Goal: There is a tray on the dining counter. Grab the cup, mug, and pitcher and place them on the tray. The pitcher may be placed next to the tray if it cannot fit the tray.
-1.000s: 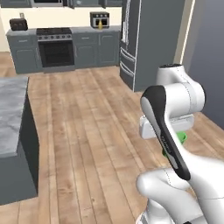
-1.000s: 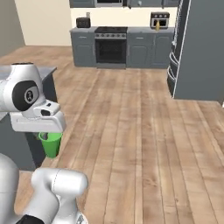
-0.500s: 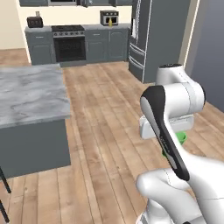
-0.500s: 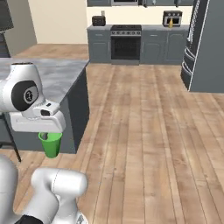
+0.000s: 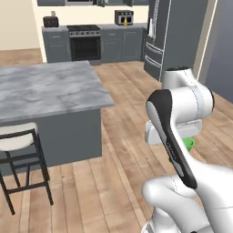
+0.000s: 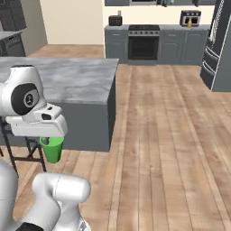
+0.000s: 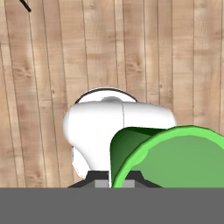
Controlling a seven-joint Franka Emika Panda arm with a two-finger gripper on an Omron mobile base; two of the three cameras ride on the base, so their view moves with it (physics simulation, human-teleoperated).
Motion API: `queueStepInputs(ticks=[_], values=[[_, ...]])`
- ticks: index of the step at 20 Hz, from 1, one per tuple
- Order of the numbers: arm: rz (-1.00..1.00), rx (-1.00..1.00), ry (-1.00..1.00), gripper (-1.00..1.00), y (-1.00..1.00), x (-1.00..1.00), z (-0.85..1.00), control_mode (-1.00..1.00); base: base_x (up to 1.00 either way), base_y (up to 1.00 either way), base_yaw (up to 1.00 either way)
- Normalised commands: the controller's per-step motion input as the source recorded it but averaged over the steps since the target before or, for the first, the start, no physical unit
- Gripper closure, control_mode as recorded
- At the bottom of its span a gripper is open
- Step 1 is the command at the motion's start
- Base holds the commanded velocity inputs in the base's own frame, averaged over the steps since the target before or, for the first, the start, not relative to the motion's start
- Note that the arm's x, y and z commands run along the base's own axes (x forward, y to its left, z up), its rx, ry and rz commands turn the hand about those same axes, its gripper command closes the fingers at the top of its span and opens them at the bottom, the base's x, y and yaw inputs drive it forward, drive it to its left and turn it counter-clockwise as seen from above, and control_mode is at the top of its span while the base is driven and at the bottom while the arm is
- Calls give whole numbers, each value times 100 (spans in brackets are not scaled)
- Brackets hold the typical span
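My gripper (image 6: 51,139) hangs low beside the robot's body, shut on the bright green cup (image 6: 53,149). Past the arm, a sliver of the cup (image 5: 189,144) shows under the hand. In the hand view the cup's (image 7: 175,157) rim and inside loom large over the wooden floor. The dining counter (image 5: 50,86), grey-white marble on a grey base, stands ahead to the left, and its near corner (image 6: 90,76) lies just beyond the hand. The tray, mug and pitcher are out of view.
A black-legged stool (image 5: 20,145) with a pale seat stands at the counter's near side. Far back are a stove (image 5: 84,43), grey cabinets and a steel fridge (image 5: 166,36). Wooden floor (image 6: 162,135) stretches to the right of the counter.
The base has driven and turned, so the whole scene shifted: the dining counter now sits closer and more central. The cup stays in the shut gripper.
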Motion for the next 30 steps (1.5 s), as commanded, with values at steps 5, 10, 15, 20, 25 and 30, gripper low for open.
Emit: queueStepInputs(ticks=[5,10,15,20,25,30], values=[[0,0,0,100,0,0,0,100,-38,100,-5],[0,0,0,100,0,0,0,100,-14,100,-7],[0,0,0,100,0,0,0,100,-4,100,-12],[0,0,0,100,0,0,0,100,0,100,-12],[0,0,0,100,0,0,0,100,1,100,-11],[0,0,0,100,0,0,0,100,64,100,-7]])
